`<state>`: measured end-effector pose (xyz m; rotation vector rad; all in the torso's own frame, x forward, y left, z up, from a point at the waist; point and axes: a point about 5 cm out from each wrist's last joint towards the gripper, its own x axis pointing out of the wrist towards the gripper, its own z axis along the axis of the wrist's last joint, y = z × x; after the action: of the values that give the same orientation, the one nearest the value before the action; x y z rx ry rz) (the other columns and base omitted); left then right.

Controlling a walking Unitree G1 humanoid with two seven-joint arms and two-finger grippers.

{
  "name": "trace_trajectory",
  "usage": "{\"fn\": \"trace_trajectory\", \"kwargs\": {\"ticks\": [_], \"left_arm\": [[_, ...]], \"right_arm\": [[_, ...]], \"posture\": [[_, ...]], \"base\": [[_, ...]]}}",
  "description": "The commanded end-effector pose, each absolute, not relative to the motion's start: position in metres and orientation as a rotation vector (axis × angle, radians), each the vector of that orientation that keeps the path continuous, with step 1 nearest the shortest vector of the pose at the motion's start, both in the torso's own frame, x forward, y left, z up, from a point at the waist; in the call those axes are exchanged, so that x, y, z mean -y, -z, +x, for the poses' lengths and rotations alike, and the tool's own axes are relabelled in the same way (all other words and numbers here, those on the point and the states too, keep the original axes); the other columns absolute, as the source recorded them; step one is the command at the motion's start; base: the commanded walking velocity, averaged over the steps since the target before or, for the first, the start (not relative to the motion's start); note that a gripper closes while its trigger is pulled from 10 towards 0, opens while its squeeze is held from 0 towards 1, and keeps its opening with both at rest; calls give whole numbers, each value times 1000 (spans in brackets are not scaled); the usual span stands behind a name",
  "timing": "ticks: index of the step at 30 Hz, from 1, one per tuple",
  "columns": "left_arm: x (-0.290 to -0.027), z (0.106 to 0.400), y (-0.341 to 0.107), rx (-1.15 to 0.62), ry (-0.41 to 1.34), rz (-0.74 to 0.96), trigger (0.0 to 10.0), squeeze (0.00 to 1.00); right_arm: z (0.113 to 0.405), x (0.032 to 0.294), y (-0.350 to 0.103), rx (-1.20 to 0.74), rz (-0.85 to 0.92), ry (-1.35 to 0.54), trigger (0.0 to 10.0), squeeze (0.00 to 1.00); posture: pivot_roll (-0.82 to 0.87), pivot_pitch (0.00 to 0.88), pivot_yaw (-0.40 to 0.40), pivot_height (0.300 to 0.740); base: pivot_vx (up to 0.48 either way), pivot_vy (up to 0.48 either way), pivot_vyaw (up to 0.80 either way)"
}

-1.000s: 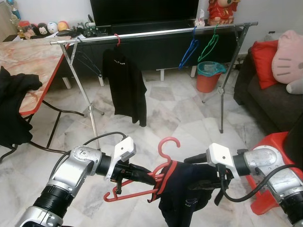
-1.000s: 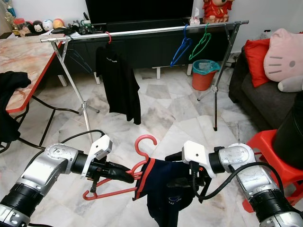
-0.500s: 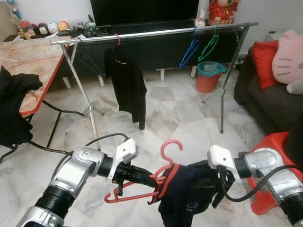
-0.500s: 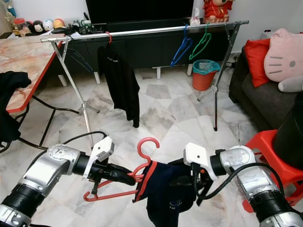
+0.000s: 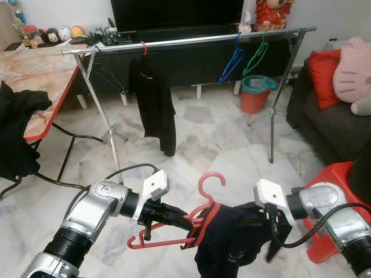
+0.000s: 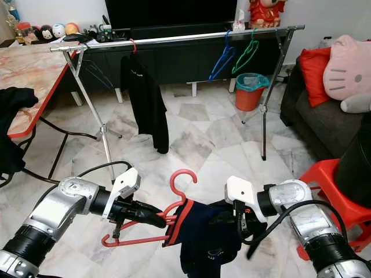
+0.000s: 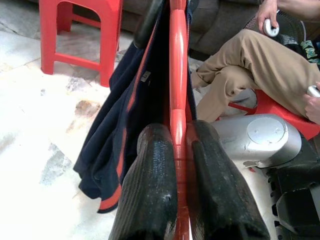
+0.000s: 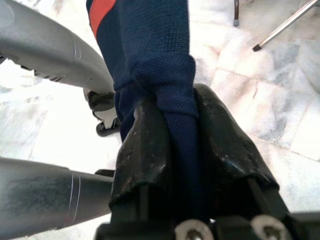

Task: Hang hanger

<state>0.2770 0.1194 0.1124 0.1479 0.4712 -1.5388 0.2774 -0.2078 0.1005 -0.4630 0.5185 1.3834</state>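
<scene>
I am clamping my left gripper [image 7: 175, 150] on the red hanger [image 5: 174, 229], low before me, well short of the rail [image 5: 191, 39]. My right gripper [image 8: 177, 145] is pinching the navy shirt [image 6: 203, 240]. Risks: the half-draped shirt sliding off, the hanger twisting between my fingers.

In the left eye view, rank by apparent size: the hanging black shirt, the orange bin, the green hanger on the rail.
1. Black shirt
2. Orange bin
3. Green hanger
The bin stands farther back than the rail, so its true size may be understated.
</scene>
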Motion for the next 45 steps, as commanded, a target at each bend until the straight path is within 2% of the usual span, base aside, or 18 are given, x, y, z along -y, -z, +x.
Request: {"fn": "trace_trajectory", "kwargs": {"ticks": [1,18,19,20,34,39,45], "left_arm": [[-117,282,-122,-417,1536,148,10000,0],[-116,285,-123,-387,1507,159,10000,0],[-116,286,-123,-383,1505,151,10000,224],[-116,287,-123,-392,1500,145,10000,1000],[-123,288,-120,-418,1496,168,10000,1000],[-141,300,-125,-388,1356,187,10000,1000],[-169,310,-125,-340,1106,139,10000,1000]], "right_arm": [[278,201,-101,-512,-474,-1413,0,0],[279,197,-99,-510,-459,-1424,0,0],[278,197,-99,-511,-459,-1425,0,0],[278,197,-98,-511,-459,-1425,0,0],[278,205,-89,-577,-535,-1386,0,0],[278,217,-84,-634,-601,-1343,0,0],[283,225,-89,-617,-615,-1290,0,0]], "posture": [[-133,0,5,740],[-130,0,0,740],[-131,0,0,740],[-130,0,0,740],[-129,0,-5,740],[-128,0,-6,740],[-127,0,-9,740]], "base": [[0,0,0],[0,0,0],[0,0,0],[0,0,0],[0,0,0],[0,0,0],[0,0,0]]}}
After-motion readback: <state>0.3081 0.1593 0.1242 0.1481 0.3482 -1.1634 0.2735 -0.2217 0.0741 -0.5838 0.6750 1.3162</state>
